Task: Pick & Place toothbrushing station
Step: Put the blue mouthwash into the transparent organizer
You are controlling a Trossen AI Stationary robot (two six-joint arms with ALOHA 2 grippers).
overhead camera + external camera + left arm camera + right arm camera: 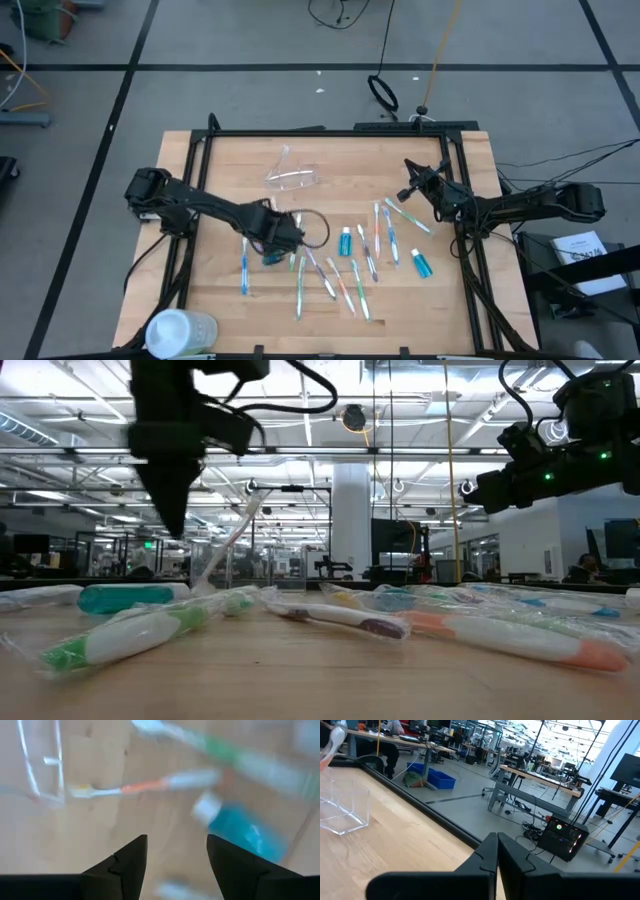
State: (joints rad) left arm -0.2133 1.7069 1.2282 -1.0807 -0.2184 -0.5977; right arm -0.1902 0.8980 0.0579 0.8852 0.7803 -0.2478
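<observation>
printed black text on the white box right of the table

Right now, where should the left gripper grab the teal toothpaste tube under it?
Probably across the tube's flat teal body, coming straight down. It lies flat on the table, white cap at one end, and the open left gripper hangs just above it.

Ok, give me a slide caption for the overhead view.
Left gripper open over scattered toothbrushes; right gripper shut, waiting at the table's right side.

Open-plan robotics lab.
A wooden table (220,180) stands on grey floor; behind it stretch desks (540,777), monitors (395,540), cables (340,12) and ceiling strip lights (300,405).
</observation>
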